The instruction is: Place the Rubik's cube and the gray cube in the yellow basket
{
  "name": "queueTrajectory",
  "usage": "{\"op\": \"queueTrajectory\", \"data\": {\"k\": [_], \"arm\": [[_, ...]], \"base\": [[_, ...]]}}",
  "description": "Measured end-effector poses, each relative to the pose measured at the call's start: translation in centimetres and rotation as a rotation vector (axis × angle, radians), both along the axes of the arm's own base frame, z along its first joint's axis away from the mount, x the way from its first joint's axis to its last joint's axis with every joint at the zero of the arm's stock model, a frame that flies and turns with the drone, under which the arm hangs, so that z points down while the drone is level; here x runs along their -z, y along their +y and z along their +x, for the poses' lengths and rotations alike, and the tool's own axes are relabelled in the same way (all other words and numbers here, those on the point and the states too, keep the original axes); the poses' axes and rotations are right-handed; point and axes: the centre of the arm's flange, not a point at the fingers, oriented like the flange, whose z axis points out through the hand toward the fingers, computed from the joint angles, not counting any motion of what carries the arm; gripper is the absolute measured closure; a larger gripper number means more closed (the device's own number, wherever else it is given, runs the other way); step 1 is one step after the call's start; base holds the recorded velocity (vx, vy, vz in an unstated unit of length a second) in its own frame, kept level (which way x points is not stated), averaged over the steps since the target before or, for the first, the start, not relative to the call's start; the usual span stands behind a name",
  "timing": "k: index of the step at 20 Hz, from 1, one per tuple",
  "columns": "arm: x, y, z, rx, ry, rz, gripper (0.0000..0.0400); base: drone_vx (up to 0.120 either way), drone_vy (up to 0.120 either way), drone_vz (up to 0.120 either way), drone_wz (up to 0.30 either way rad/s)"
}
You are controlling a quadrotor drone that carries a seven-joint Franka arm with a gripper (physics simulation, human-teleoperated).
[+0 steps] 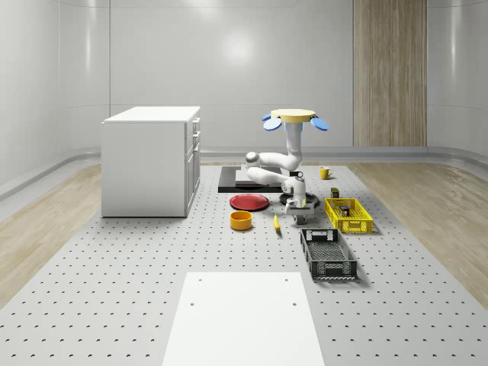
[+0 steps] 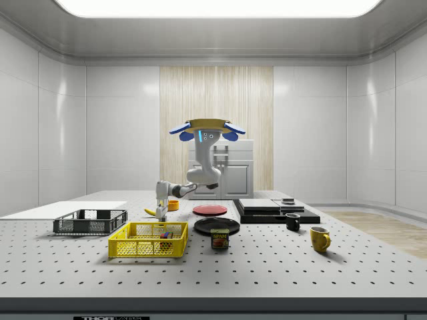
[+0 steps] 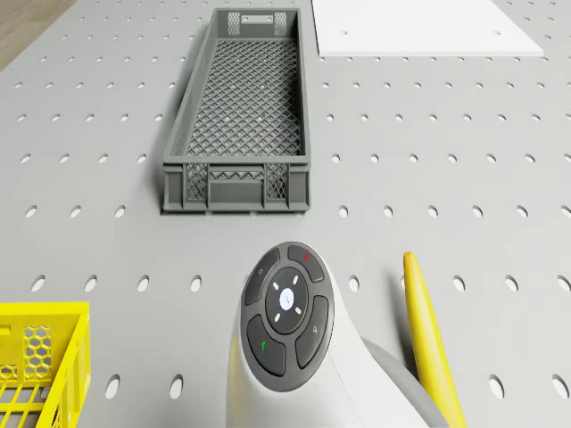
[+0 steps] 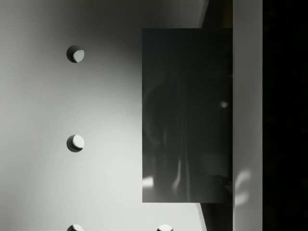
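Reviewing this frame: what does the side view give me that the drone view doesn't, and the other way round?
Side view: the drone hovering above the table, its arm bent down behind the yellow basket, plus a can, a black mug and a yellow mug.
Drone view: the button pad on the arm's wrist, and a look down onto the mesh floor of the gray crate.
Shared: the gray crate, the yellow basket and the white panel.

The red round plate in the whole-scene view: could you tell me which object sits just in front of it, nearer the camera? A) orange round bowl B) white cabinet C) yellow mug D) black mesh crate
A: the orange round bowl sits just below the red round plate.
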Motion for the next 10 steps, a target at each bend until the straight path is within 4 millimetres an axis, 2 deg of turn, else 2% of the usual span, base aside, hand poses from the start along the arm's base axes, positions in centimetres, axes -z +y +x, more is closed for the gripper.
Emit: {"op": "queueTrajectory", "data": {"k": [10], "arm": [[0.48,0.0,-0.01,0.0,0.0,0.0,0.0149]], "base": [[0.0,0.0,0.0,0.0]]}}
